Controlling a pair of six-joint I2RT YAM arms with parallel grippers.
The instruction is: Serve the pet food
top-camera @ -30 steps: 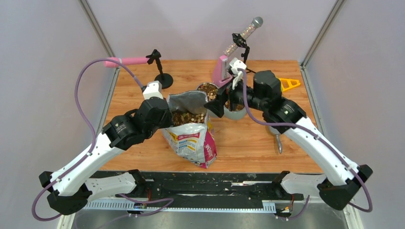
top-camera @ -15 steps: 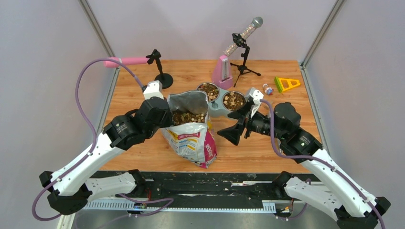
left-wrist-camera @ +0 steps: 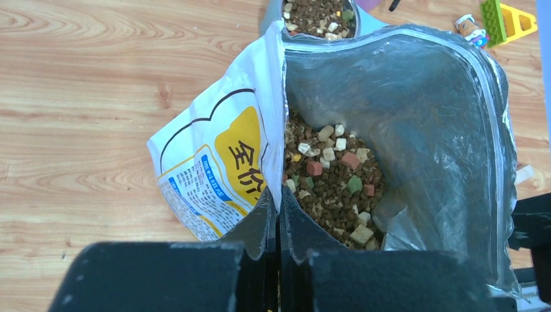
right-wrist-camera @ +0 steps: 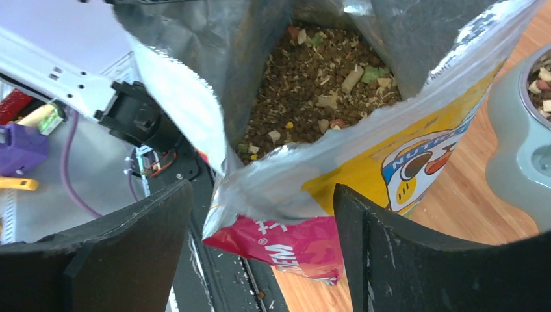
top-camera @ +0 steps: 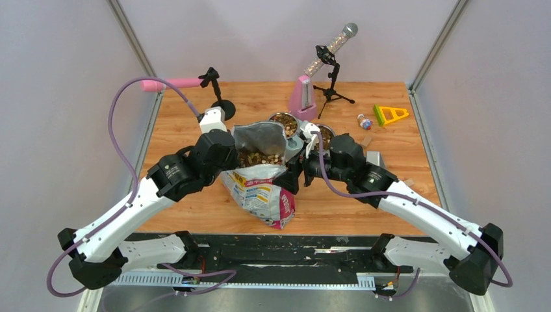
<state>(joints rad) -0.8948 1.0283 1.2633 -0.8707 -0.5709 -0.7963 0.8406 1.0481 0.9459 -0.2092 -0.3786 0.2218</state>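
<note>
The pet food (left-wrist-camera: pixel 328 195) is seen heaped inside the opened bag (top-camera: pixel 260 192), whose 9 o'clock rim is clamped by the left gripper (left-wrist-camera: pixel 279 257), while its 3 o'clock rim is framed between the parted fingers of the right gripper (right-wrist-camera: pixel 263 214), with bare table (top-camera: pixel 325 208) found at 5 o'clock.

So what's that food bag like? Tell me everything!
The bag stands on the wooden table, mouth wide open. Outside is glossy print in white, yellow and pink; inside is silvery foil. Brown kibble with pale cubes lies inside. The left gripper pinches its side seam; the right gripper, open, straddles the opposite rim.
</note>
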